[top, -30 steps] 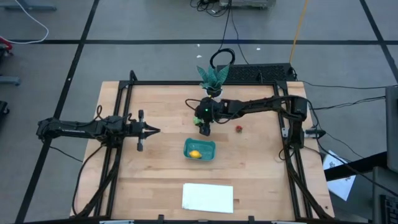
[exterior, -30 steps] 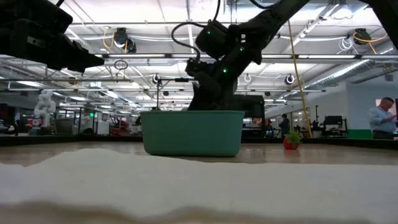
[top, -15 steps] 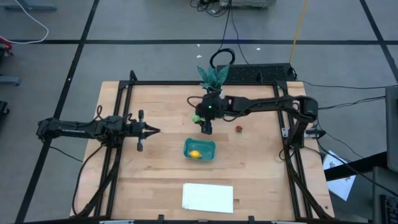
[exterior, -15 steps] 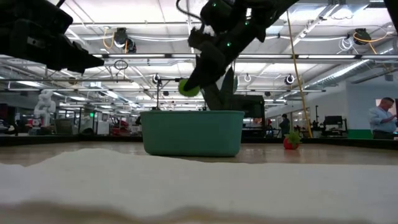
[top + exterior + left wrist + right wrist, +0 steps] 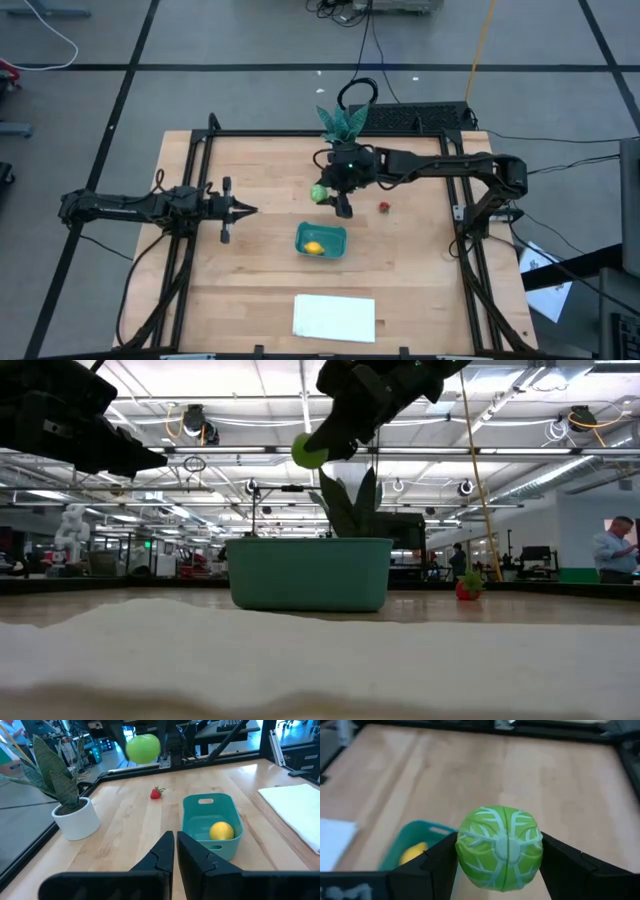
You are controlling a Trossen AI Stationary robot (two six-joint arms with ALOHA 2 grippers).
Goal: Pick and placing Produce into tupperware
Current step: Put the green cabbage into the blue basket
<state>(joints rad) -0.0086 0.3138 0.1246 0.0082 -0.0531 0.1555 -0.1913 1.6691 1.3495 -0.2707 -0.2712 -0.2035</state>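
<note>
The round green produce piece, veined like a cabbage, hangs in the air beyond the far side of the teal tupperware, with my right gripper shut on it. In the low view it is well above the tub's rim. The yellow lemon lies inside the tub. The small red piece rests on the table to the tub's far right. My left gripper waits shut at the table's left, its fingers pointing toward the tub. My right gripper pinches the green piece between its two fingers, one on each opposite side. In the low view it sits at the fingers' free ends. The fingers slant down from the table's right toward its left. The piece is lifted clear of table and tub.
A leafy plant in a white pot stands at the far edge just behind the right gripper. A flat white sheet lies near the front edge. Black frame rails run along the table's sides.
My right gripper has risen from the table beside the tub with the green piece, which now hangs high above the tub's rim. The hand has also rolled and tipped closer to level. Its grip has not changed.
</note>
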